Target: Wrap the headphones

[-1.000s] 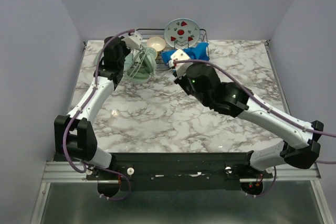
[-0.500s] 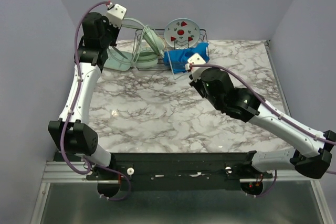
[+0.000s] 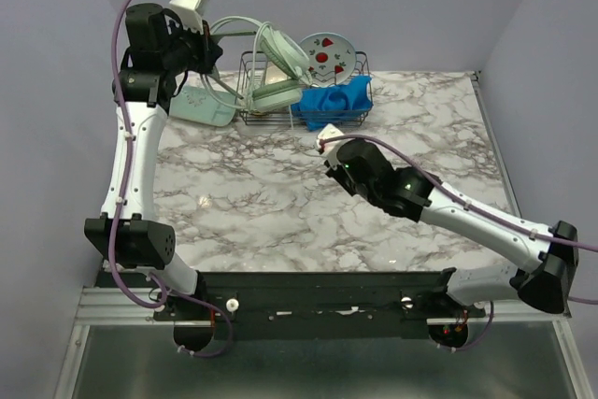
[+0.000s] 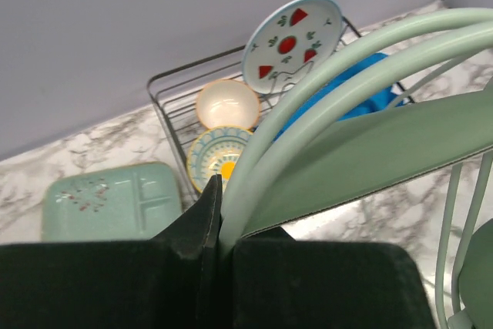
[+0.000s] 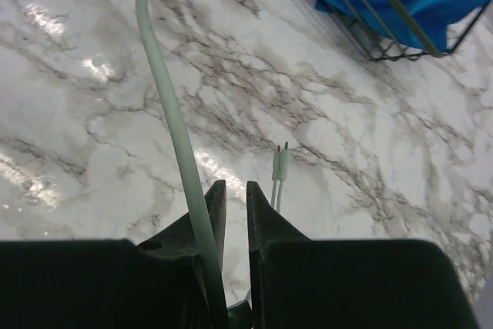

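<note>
The pale mint-green headphones [image 3: 278, 92] hang in the air in front of the dish rack. My left gripper [image 3: 207, 44] is raised high at the back left and is shut on their arched headband [image 4: 323, 75], which runs out from between the fingers [image 4: 202, 213]. The green headband strap [image 4: 370, 152] fills the right of the left wrist view. My right gripper [image 3: 327, 149] is low over the middle of the table. Its jaws [image 5: 232, 190] stand almost together on the thin pale cable [image 5: 166, 90]. The cable's plug end [image 5: 280, 166] hangs just beyond the fingertips.
A wire dish rack [image 3: 360, 70] stands at the back with a strawberry plate [image 3: 327, 55], two bowls [image 4: 227, 103] and a blue cloth [image 3: 334, 102]. A flat mint-green tray [image 3: 201, 105] lies left of it. Walls close the left, back and right.
My left arm has lifted the headphones higher. My right gripper has drawn back from the rack towards the middle of the table.
</note>
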